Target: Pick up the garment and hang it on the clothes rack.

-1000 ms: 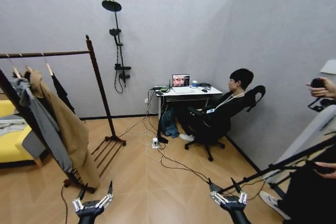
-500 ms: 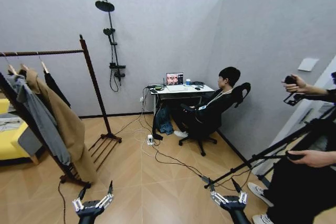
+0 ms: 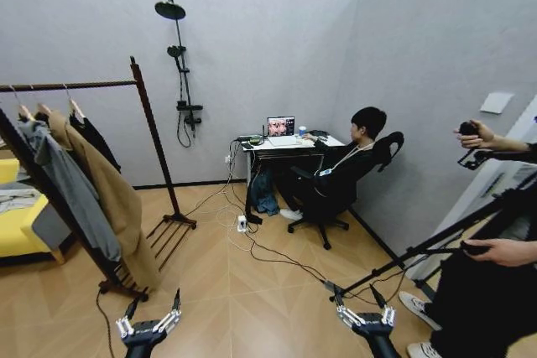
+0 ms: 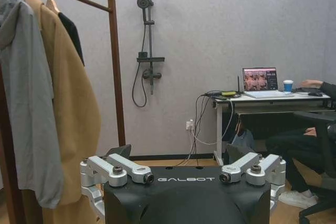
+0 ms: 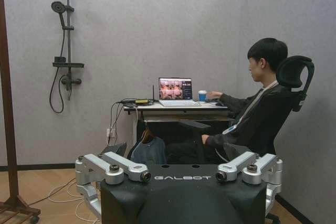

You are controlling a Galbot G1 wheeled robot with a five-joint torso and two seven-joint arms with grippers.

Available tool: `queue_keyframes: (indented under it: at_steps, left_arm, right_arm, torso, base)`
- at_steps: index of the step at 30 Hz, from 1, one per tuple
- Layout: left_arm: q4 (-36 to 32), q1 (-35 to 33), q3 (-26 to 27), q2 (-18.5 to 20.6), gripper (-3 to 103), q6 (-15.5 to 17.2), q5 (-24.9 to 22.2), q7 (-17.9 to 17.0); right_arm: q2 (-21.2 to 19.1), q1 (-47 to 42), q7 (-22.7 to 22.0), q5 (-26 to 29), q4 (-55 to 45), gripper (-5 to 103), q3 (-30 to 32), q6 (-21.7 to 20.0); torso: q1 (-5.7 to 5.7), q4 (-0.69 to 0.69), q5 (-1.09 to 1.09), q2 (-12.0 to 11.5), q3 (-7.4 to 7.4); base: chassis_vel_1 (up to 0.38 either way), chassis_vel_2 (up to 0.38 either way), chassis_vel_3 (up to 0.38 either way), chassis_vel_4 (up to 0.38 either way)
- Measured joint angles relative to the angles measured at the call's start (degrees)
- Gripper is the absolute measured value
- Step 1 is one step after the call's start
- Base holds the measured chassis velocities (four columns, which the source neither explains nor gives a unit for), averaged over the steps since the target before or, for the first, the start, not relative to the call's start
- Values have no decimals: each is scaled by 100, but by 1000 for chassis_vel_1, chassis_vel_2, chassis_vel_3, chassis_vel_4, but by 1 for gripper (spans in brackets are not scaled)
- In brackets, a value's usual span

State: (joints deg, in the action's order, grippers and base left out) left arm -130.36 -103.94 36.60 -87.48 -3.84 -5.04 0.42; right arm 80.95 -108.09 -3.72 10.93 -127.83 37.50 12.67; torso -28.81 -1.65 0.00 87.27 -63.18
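hanging on the clothes rack, garment; both claws open, empty.

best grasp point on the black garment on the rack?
Judging from here: take the garment by its wooden hanger's shoulder, coming from the rack's post-end side. The tan coat crowds its other side, and the fabric hangs limp. Both grippers, left and right, are open.

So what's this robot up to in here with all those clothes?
Nothing is being handled at this moment. Both the left gripper and the right gripper are open, empty and held low over the wooden floor. The black short top on its light wooden hanger already hangs on the tall reddish-brown wooden clothes rack, beside a long tan coat and a grey garment.
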Motion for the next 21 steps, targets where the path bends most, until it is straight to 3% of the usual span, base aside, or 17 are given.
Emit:
queue_keyframes:
  at_steps: [7, 21]
  left_arm:
    - [0, 0, 5, 2, 100, 0, 0, -5]
    - [0, 0, 0, 0, 100, 0, 0, -2]
  right_arm:
    - [1, -1, 0, 0, -1, 100, -3, 0]
    - [-1, 1, 0, 0, 0, 100, 0, 0]
  torso:
    - [1, -1, -2, 1, 1]
    - [-2, 0, 0, -1, -1]
  base:
    - [145, 114, -127, -131]
    - [23, -68, -28, 62]
